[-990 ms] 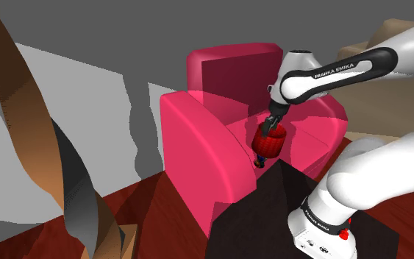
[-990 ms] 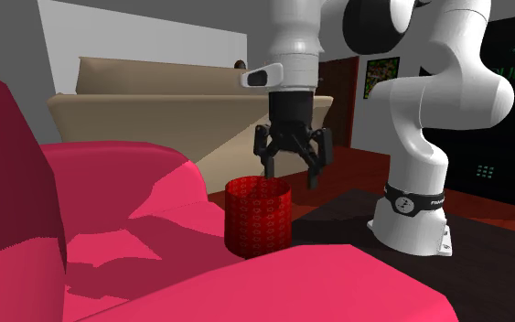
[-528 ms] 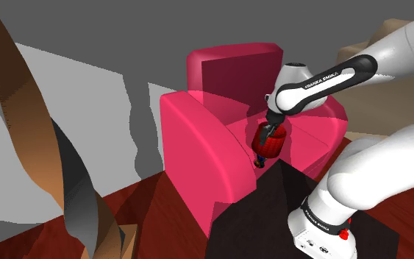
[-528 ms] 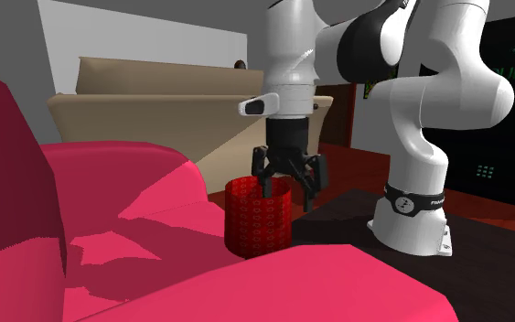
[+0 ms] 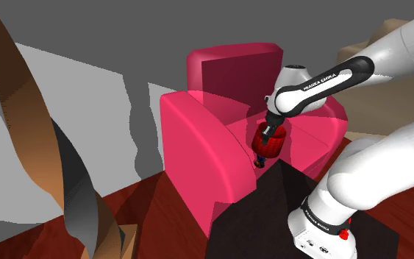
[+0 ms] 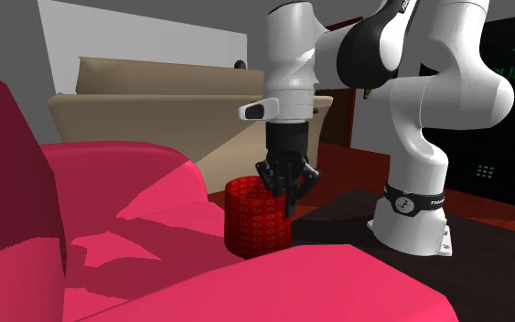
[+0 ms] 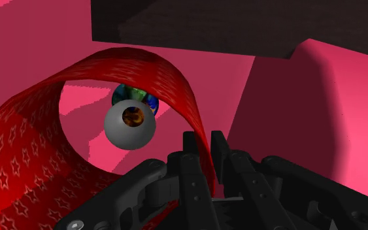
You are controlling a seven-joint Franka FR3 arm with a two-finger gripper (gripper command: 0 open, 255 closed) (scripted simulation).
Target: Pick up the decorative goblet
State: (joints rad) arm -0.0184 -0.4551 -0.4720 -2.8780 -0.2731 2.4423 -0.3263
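Note:
The goblet [image 5: 270, 146] is a red cup with a pale star pattern, standing upright on the seat of a pink armchair [image 5: 198, 147]. My black gripper [image 5: 268, 133] comes down onto its rim from above. In the second exterior view the gripper [image 6: 287, 194] is shut on the edge of the goblet [image 6: 253, 221] nearest the arm. In the wrist view the gripper [image 7: 205, 147] pinches the thin red wall of the goblet [image 7: 19, 163], one finger inside and one outside. A grey knob with a brown centre [image 7: 130, 125] shows down inside the cup.
The dark stand [image 5: 271, 213] under the arm butts against the armchair [image 6: 136, 183] just beside the goblet. A beige sofa [image 6: 155, 110] stands behind. A tall brown twisted shape [image 5: 51, 147] rises at the shoulder view's left over a dark wood floor.
The gripper came down from above the goblet onto its rim, and its fingers went from wide apart to shut on the red wall. The goblet has not moved.

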